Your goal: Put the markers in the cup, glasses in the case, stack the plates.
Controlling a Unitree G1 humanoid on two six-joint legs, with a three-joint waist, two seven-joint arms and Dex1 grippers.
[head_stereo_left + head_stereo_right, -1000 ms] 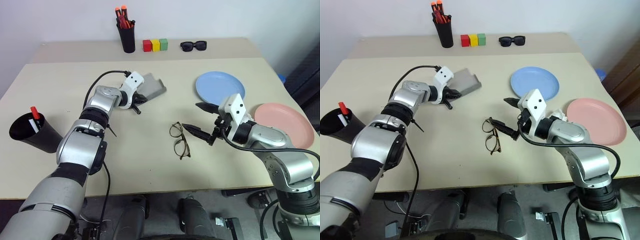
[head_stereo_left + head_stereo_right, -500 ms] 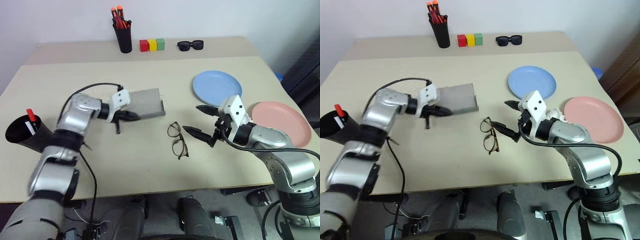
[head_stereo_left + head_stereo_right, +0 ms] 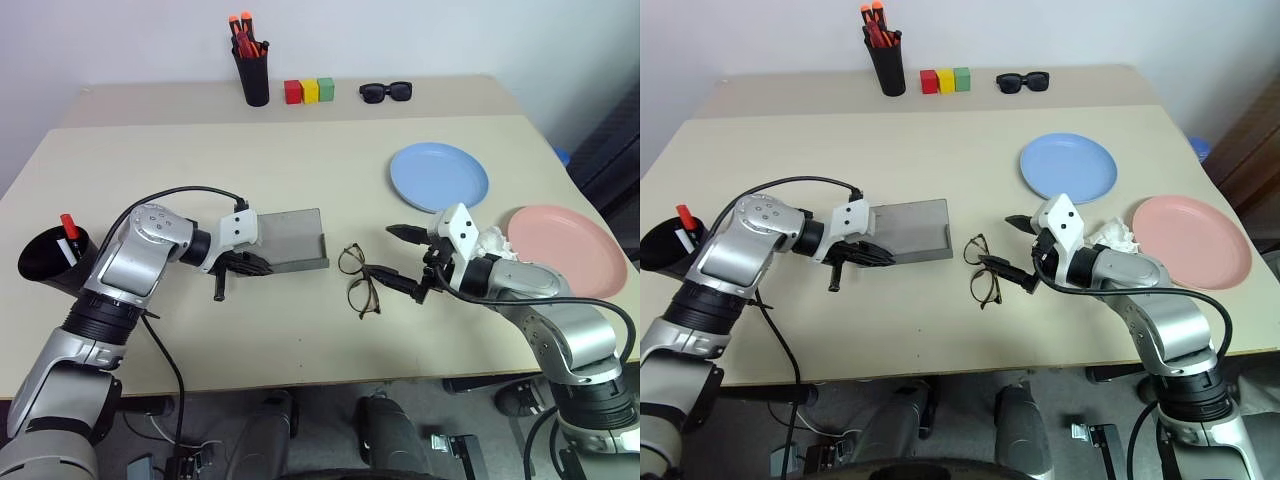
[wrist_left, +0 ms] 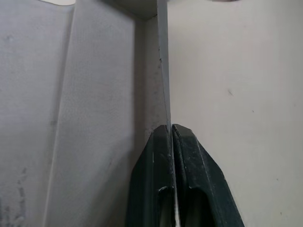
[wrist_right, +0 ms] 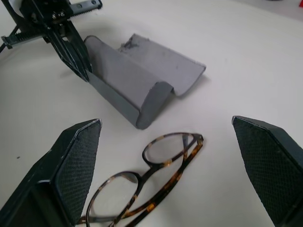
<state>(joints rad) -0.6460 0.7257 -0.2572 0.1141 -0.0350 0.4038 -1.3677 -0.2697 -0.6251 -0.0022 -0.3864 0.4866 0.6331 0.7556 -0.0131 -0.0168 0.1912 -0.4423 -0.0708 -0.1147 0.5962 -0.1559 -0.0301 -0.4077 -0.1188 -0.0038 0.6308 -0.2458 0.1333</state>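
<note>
My left fingers (image 4: 173,156) pinch the grey case's (image 3: 290,238) wall; the glasses (image 5: 151,179) lie between my spread right fingers (image 5: 75,161).

case (image 3: 288,240) left of glasses (image 3: 359,280), plates (image 3: 438,176) to the right, cup (image 3: 55,262) far left on table (image 3: 300,150)

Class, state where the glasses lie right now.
The glasses lie folded on the table's middle, between the open grey case and the open right gripper.
</note>
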